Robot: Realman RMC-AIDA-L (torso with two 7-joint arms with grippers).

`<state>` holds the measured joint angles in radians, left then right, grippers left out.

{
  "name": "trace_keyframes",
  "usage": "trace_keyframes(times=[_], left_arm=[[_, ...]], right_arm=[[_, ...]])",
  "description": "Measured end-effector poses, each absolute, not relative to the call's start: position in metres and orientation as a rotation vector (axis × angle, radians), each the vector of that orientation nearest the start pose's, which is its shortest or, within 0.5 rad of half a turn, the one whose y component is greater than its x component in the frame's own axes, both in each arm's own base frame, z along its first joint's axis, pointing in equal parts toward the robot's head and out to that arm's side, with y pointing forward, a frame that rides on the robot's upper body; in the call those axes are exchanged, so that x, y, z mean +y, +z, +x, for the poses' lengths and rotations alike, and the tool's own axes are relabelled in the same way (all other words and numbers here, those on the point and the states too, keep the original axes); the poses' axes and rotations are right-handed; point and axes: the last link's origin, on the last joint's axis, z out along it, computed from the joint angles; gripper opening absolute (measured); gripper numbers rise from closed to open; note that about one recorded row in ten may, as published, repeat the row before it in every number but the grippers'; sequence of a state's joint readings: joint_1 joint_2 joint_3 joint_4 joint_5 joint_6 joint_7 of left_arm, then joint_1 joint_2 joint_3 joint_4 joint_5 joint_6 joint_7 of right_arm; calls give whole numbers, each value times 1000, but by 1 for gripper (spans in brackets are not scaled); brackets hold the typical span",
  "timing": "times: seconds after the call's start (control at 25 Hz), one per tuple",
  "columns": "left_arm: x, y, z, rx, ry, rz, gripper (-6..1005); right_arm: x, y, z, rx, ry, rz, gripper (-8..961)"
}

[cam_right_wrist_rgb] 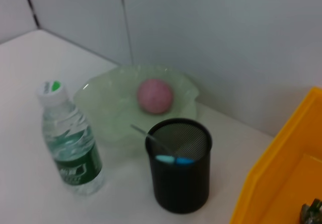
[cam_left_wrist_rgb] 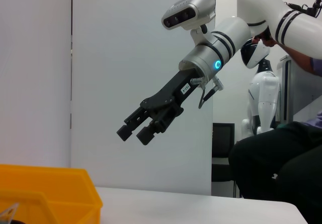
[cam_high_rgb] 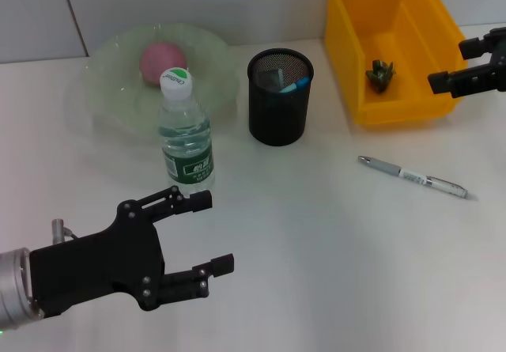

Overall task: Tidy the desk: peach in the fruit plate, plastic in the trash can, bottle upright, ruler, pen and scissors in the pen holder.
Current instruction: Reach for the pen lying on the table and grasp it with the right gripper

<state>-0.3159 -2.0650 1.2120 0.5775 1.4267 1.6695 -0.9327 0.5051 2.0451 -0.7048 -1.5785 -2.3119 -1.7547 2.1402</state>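
A pink peach [cam_high_rgb: 162,59] lies in the pale green fruit plate [cam_high_rgb: 111,91]. The water bottle [cam_high_rgb: 186,134] stands upright in front of the plate. The black mesh pen holder [cam_high_rgb: 281,99] holds a blue-tipped item and a grey piece. A silver pen [cam_high_rgb: 413,176] lies on the table to the right. Crumpled plastic [cam_high_rgb: 380,75] lies in the yellow bin [cam_high_rgb: 395,111]. My left gripper [cam_high_rgb: 213,233] is open and empty, low at the front left, just in front of the bottle. My right gripper [cam_high_rgb: 458,66] is open and empty at the bin's right edge.
The right wrist view shows the bottle [cam_right_wrist_rgb: 70,148], peach [cam_right_wrist_rgb: 155,95], pen holder [cam_right_wrist_rgb: 178,178] and bin [cam_right_wrist_rgb: 282,183]. The left wrist view shows my right arm's gripper [cam_left_wrist_rgb: 136,132] raised above the bin corner [cam_left_wrist_rgb: 50,189]. A person sits behind the table [cam_left_wrist_rgb: 282,158].
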Motion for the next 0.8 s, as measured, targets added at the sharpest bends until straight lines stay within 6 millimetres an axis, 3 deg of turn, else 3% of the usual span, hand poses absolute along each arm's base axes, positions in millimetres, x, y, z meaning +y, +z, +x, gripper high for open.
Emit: trace_keyframes(times=[0.28,0.8], left_arm=[[256,-33,-251,-161,-1084,-2748,757],[256,-34,-251,-165,-1080,-2750,757]], right_arm=[[343,142,202,738,33,-2513,823],[353,130,204,763,-307,-2500,821]])
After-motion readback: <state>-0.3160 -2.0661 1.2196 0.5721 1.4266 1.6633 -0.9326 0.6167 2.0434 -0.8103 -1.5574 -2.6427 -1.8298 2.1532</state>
